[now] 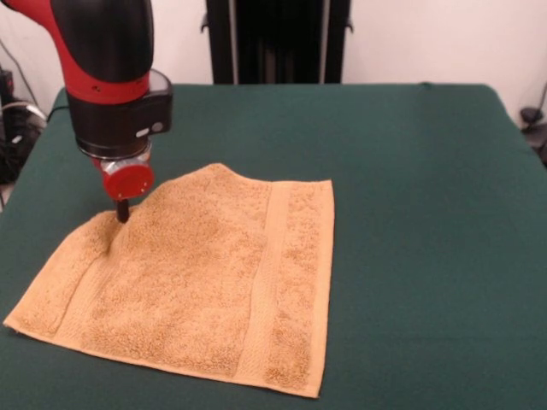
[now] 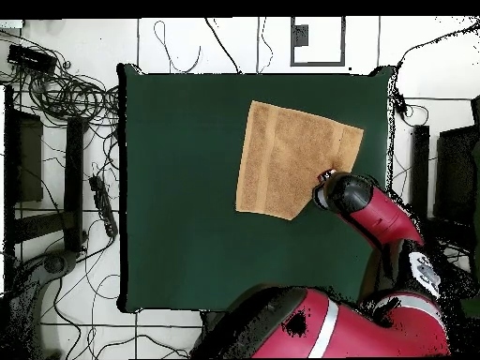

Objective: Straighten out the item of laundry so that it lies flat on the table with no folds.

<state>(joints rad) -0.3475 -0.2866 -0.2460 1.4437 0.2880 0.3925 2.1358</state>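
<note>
The orange-tan towel (image 1: 205, 273) lies mostly spread on the green table (image 1: 410, 171), toward the left in the front view. Woven bands run near its right and left edges. Its far left corner is drawn in, which leaves a slanted edge and a small crease there. My gripper (image 1: 122, 210) points straight down at that slanted edge; its dark tip looks closed and pinches the cloth at table height. In the overhead view the towel (image 2: 286, 155) lies at the table's upper right, with the gripper (image 2: 324, 177) at its lower right edge. No tag shows.
The green table (image 2: 187, 187) stretches wide to the right of the towel in the front view. A dark stand (image 1: 273, 38) rises behind the table's far edge. Cables (image 2: 66, 94) lie on the floor beside the table.
</note>
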